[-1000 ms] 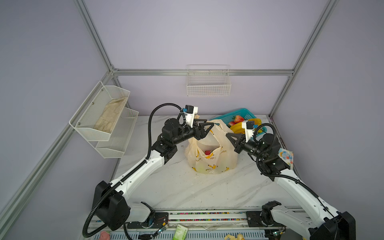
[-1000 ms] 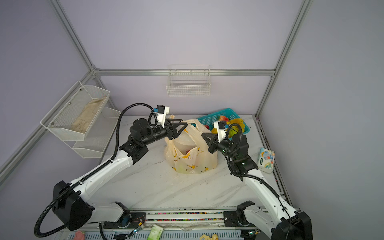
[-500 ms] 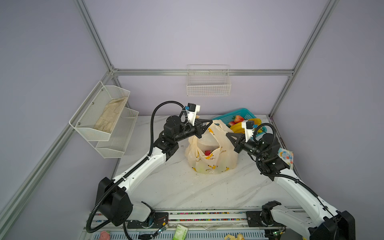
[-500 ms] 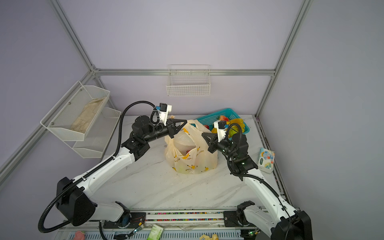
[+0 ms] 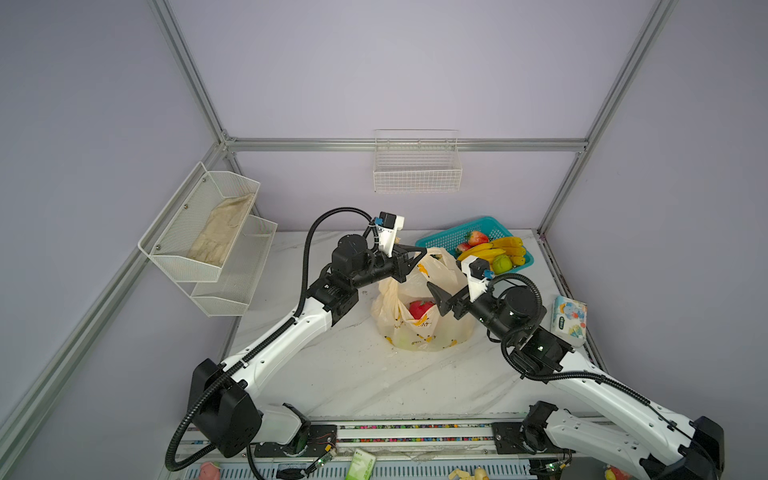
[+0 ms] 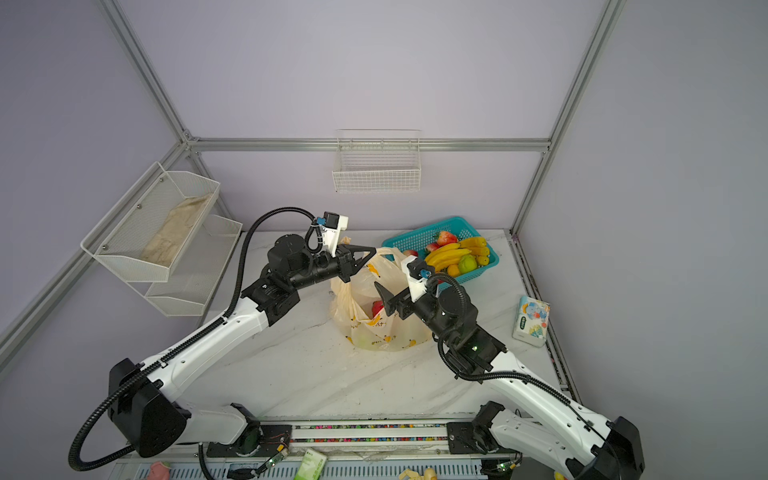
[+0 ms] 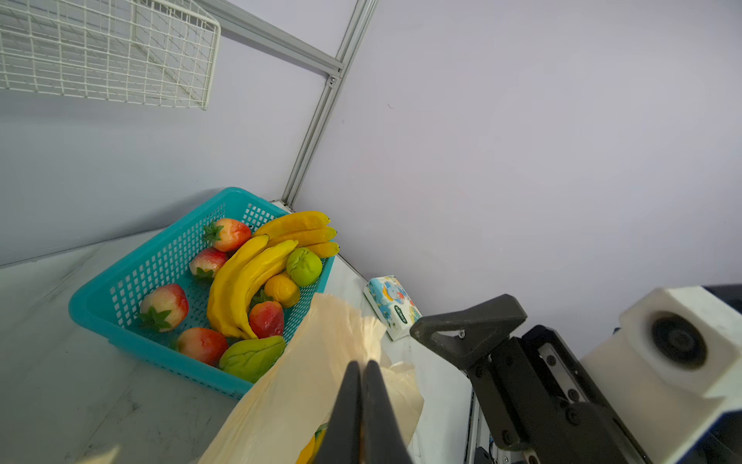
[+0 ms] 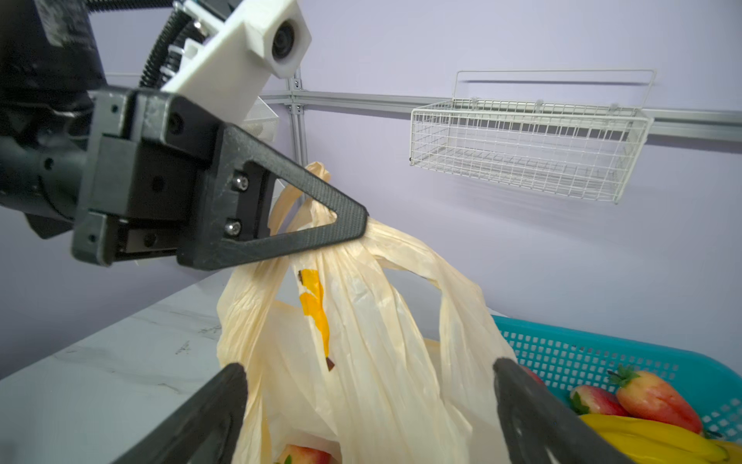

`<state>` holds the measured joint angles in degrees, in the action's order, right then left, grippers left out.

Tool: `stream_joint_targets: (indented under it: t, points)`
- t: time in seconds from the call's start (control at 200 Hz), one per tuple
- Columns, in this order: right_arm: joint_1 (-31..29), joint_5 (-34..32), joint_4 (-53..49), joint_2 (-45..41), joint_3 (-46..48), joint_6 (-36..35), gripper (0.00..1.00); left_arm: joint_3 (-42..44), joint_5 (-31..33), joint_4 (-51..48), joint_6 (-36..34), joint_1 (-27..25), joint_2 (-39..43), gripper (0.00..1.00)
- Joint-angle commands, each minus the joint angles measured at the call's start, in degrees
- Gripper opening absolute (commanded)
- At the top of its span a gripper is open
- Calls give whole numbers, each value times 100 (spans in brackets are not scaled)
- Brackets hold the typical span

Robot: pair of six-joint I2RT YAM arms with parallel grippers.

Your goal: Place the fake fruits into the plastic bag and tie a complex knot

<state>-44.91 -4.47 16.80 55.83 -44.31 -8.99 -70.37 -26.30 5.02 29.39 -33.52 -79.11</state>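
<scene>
The cream plastic bag (image 5: 415,336) (image 6: 374,334) stands on the table's middle, mouth up. My left gripper (image 5: 423,251) (image 6: 373,251) is shut on its bunched handle strips (image 8: 321,201) and holds them up; in the left wrist view the jaws (image 7: 361,365) pinch the film. My right gripper (image 5: 434,293) (image 8: 367,367) hangs open beside the bag (image 8: 361,321), its fingers on either side of the film, gripping nothing. A red fruit (image 5: 419,309) lies inside the bag. More fake fruits (image 7: 249,281), bananas, strawberries and green ones, fill the teal basket. No knot is in view.
The teal mesh basket (image 5: 440,239) stands right behind the bag at the back right. A tissue pack (image 5: 569,318) lies by the right edge. A white wire basket (image 5: 417,166) hangs on the back wall, and white mesh shelves (image 5: 208,232) hang on the left wall.
My right gripper has opened and let go of the bag. My left gripper has shut on the handle strips and shifted slightly right.
</scene>
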Motion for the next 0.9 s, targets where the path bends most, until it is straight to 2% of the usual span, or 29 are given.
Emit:
stream_joint_targets:
  t: [0.0, 0.12, 0.24, 0.3, 0.455, 0.53, 0.61, 0.7, 0.895]
  points:
    - [-210, -1215, 420, 367, -171, -847, 97, -668, 12, -81, 98, -40, 228, 0]
    - [-206, -1399, 795, 783, -317, -1006, 97, -731, -24, -280, 129, -42, 284, 0]
    - [-89, -1065, 869, 1252, -639, -938, 97, -843, -41, -571, 40, -47, 352, 0]
    - [150, -476, 855, 1348, -707, -752, 93, -925, -25, -758, -24, -37, 375, 0]
    - [946, 1531, 1030, 1377, -592, -403, 81, -1044, 98, -1021, -87, 33, 423, 0]
    - [1168, 2197, 1103, 1486, -569, -281, 70, -1107, 59, -1035, -37, 102, 386, 0]
    - [1268, 2613, 1103, 1622, -618, -157, 54, -1171, -23, -1029, 6, 160, 336, 0]
    - [1315, 2811, 1128, 1626, -582, -26, 33, -1175, -9, -1004, -81, 196, 325, 0]
    - [1462, 3364, 1181, 1536, -372, 536, 4, -1021, 96, -867, -766, 335, 383, 0]
